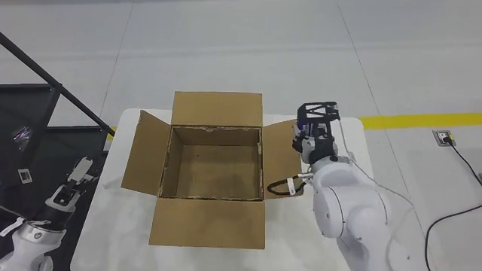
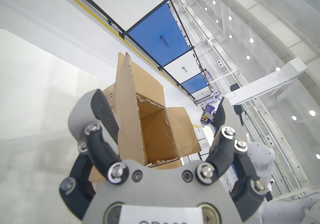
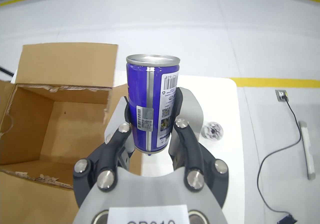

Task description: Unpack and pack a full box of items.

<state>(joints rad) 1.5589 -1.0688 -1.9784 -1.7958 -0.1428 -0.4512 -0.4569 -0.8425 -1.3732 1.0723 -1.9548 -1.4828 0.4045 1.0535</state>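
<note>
Right wrist view shows the right gripper (image 3: 152, 107) closed around the lower half of a blue can (image 3: 150, 77). The can is upright and held in the air just outside the box (image 3: 57, 120), over the flap (image 3: 120, 100) on that side. With the pads low on the can, most of its weight sits above the grip. A quick swing toward the box could tip it or let it slide through. The box's rim is torn and the flap stands up a little, so a low pass could catch the can's base and knock it askew. If the can dropped outside the box, it would probably roll on the table (image 3: 225, 90).

That view also shows a small silvery round thing (image 3: 212, 130) on the table, farther from the box than the can. Top view does not make it out, but it does show the box (image 1: 215, 172) with a bare floor and all flaps folded out. Left wrist view shows the left gripper (image 2: 160, 110) spread wide and holding nothing, on the far side of the box from the can.
</note>
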